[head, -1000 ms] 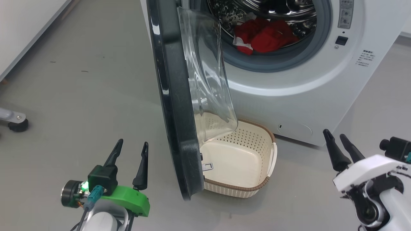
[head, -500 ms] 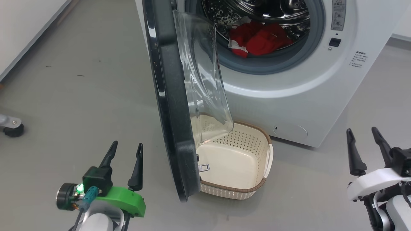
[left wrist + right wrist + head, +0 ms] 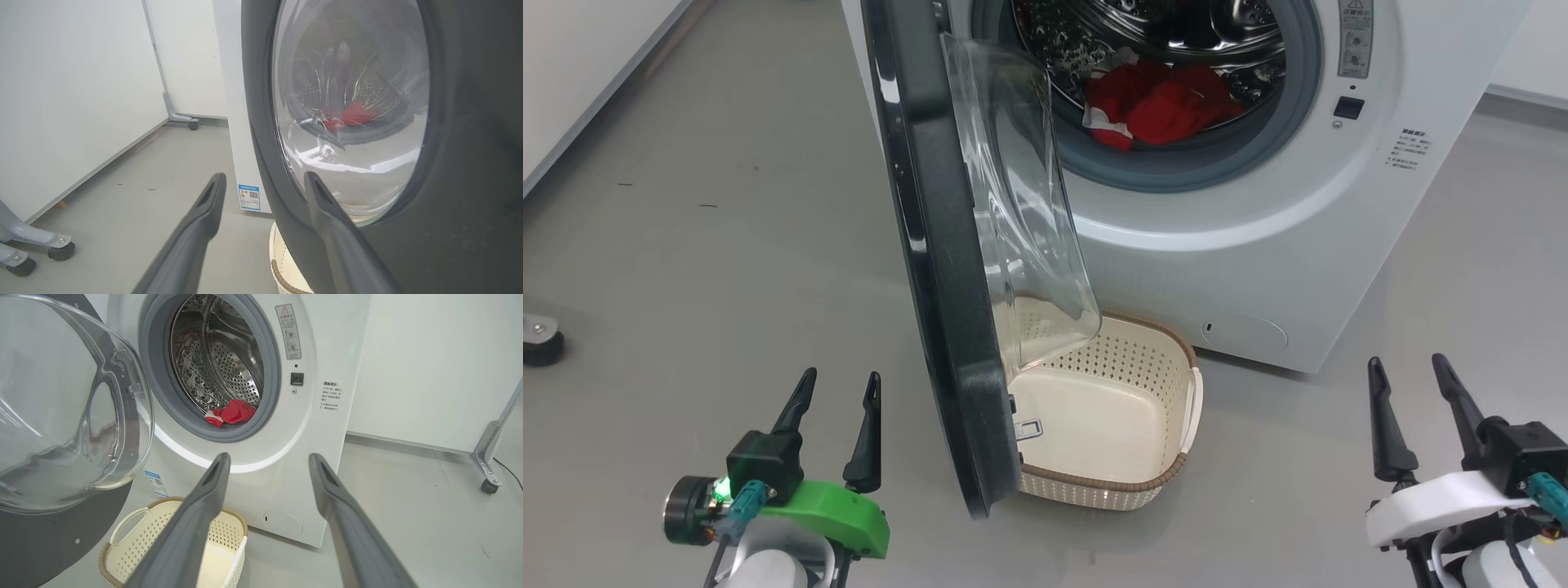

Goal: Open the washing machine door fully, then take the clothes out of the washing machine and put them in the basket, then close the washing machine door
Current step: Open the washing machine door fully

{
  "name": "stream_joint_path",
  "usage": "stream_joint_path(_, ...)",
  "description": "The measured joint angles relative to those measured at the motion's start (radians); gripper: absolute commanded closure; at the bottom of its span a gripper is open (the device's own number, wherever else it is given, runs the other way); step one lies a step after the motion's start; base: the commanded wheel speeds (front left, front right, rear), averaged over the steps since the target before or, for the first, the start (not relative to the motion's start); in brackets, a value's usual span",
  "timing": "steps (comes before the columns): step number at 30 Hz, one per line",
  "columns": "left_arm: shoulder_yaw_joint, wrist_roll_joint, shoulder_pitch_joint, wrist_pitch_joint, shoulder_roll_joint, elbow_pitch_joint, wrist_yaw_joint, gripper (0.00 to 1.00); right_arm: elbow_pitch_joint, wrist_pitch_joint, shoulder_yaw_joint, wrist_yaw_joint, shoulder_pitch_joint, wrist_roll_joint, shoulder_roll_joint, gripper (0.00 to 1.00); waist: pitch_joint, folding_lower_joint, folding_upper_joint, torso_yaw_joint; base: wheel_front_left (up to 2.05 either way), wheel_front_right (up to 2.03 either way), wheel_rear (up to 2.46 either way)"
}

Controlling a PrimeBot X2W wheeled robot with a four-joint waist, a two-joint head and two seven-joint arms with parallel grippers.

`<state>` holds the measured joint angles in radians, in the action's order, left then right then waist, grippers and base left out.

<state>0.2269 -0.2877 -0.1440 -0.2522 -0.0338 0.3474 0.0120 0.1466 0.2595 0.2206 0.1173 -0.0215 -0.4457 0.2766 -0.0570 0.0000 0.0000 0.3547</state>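
The white washing machine (image 3: 1258,245) stands ahead with its door (image 3: 931,286) swung partway open, black rim edge-on and the clear bowl facing the drum. Red clothes (image 3: 1156,102) lie at the drum's front lip. The cream basket (image 3: 1131,359) sits on the floor under the door. My left gripper (image 3: 841,374) is open and empty, left of the door's lower edge; its wrist view shows the left gripper (image 3: 265,174) close to the door's (image 3: 470,122) outer face. My right gripper (image 3: 1405,361) is open and empty, right of the basket. In its wrist view the right gripper (image 3: 269,455) faces the clothes (image 3: 235,412) and the basket (image 3: 135,543).
Grey floor spreads to the left and right of the machine. A white wall panel runs along the far left. A caster foot (image 3: 539,339) stands at the left edge, and another wheeled frame leg (image 3: 488,473) stands far right by the wall.
The head camera has shifted, sliding the machine and basket left in the picture. My right gripper has swung from a leftward tilt to near upright and sits at about the same height. Both grippers stay open.
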Motion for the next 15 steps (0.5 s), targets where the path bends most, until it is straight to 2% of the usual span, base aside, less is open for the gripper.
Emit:
stream_joint_path(5,-0.002,0.000,0.000,0.000,0.000,0.003,-0.001,0.00,-0.019,0.000,-0.009,0.000,-0.025,0.022,-0.049,0.00,0.002,0.0000,0.0000,-0.007,0.00,0.00,0.00)
stream_joint_path(15,-0.002,0.000,0.000,0.000,0.000,0.012,-0.008,0.00,-0.033,0.000,-0.005,0.000,-0.051,0.074,-0.093,0.00,-0.001,0.0000,0.0000,-0.016,0.00,0.00,0.00)
